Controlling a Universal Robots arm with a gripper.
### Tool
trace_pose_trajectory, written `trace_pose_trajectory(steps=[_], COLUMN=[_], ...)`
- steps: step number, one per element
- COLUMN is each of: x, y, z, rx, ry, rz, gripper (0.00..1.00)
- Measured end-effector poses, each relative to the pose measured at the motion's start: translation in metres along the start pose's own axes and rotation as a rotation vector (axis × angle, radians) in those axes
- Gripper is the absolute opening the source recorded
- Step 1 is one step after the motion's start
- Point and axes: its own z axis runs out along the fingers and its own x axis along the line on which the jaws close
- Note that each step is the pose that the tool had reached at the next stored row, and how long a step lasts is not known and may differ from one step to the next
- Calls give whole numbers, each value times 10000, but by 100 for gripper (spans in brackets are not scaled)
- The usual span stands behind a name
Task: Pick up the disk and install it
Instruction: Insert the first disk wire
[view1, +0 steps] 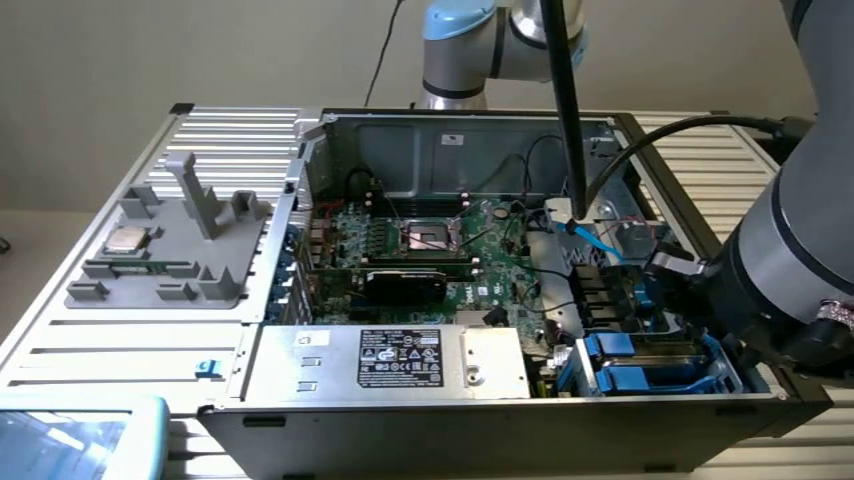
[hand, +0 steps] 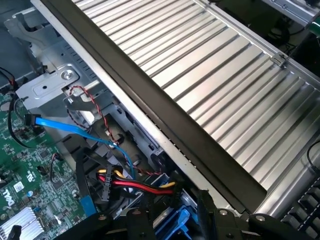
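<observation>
Now, the black two-finger gripper (hand: 170, 220) of the arm hangs over the drive cage in the corner of the open black computer case (view1: 400, 425), on the exterior view's right, just beside the case wall. Its jaws stand about two-thirds open. Between them sits a piece of blue plastic, not yet gripped as far as I can judge. I take this for the bracket of the flat rectangular grey-metal disk (hand: 175, 227), so the disk is between the open jaws, at the cage, and not on the ribbed silver metal table (hand: 225, 85) (the metal body and the label I cannot make out). Just beside it run a flat light-blue data cable (hand: 70, 127) and a bundle of red, yellow and black power wires (hand: 142, 186). The green motherboard (view1: 441, 255) lies further inside.

About handling, this is my judgement: such a disk is stiff and rather heavy for its size, its smooth metal sides can slip, and it does not like knocks. The plastic bracket probably bends a little, so the good place to hold is across the two long edges, near the middle, away from the connector end and not on the label face
</observation>
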Motion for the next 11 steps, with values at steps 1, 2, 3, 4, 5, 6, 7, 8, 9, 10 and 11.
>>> trace_pose_trajectory(steps=[1, 2, 3, 4, 5, 6, 7, 8, 9, 10, 11], x=[0, 1, 1, -1, -1, -2, -4, -5, -6, -8, -10], y=[-1, -2, -3, -4, -5, -6, -8, -9, -10, -12, -14], z=[2, 3, 3, 4, 3, 3, 2, 2, 1, 1, 0], rx=[-44, -73, -92, -107, -120, -132, -141, -152, -162, -172, -181], ry=[15, 20, 20, 21, 21, 20, 19, 19, 19, 19, 19], rz=[65, 121, 165, 199, 231, 262, 289, 319, 348, 374, 400], gripper=[47, 47, 47, 45, 45, 38, 38, 38, 38, 38, 38])
